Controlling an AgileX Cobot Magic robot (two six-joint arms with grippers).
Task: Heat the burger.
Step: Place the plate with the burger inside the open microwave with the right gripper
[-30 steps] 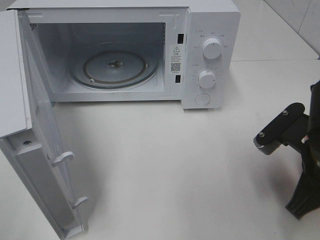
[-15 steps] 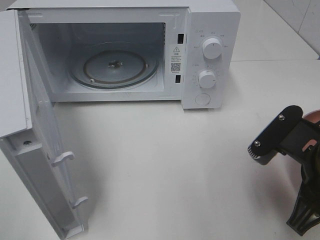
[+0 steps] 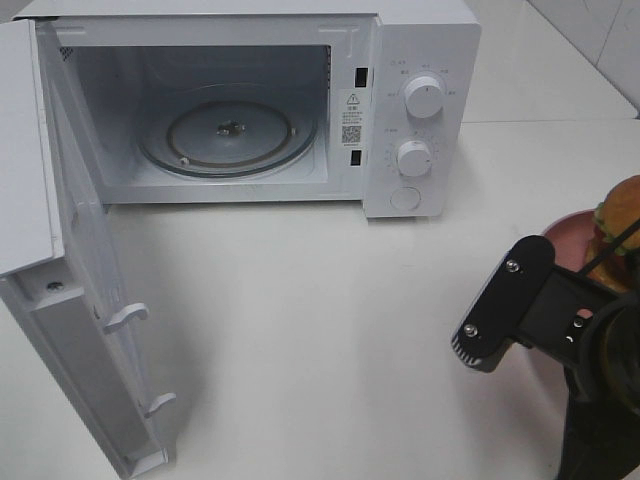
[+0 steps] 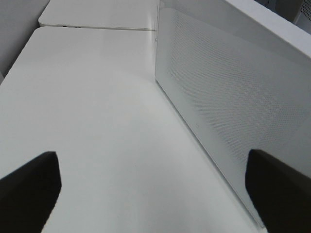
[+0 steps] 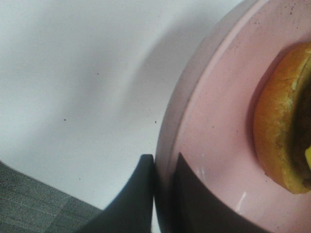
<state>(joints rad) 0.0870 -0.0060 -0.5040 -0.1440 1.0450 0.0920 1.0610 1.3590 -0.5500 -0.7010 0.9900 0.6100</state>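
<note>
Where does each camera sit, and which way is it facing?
Exterior high: mounted above, looking down on the table and open microwave; the right arm shows at the right edge.
Left wrist: on the left arm, looking along the table at a dotted white panel, probably the microwave door; the open left gripper frames the view.
Right wrist: on the right arm, close on the plate and burger; the right gripper pinches the plate's rim.
Shared: exterior high and right wrist both show plate and burger.

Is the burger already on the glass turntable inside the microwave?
No, the turntable holds nothing, and the burger sits on the pink plate far to the right, outside the oven.
</note>
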